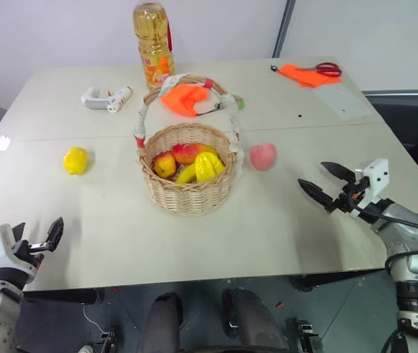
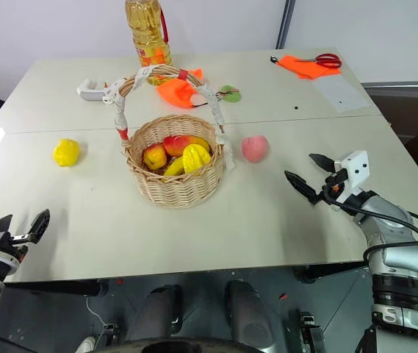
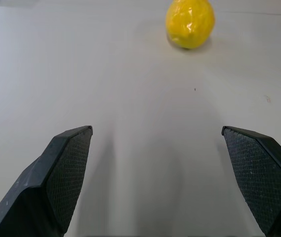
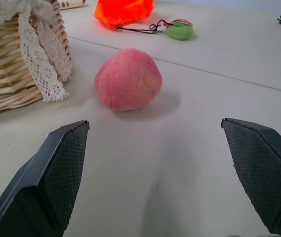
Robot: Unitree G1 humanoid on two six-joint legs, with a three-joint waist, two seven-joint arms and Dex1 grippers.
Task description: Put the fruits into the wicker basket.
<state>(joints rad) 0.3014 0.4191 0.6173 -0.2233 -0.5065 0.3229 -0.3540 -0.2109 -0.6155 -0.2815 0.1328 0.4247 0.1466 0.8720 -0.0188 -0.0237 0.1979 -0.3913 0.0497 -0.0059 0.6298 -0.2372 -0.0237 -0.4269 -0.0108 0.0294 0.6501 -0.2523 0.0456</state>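
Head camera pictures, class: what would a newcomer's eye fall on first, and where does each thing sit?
The wicker basket in the middle of the table, already holding several fruits. A yellow lemon lies alone on its left, a pink peach close on its right. At the near corners the left gripper and right gripper hang open.

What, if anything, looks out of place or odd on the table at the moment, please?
Nothing looks spilled or damaged. Two fruits are outside the wicker basket: the yellow lemon to its left and the pink peach to its right, both on the table. The oil bottle stands upright.
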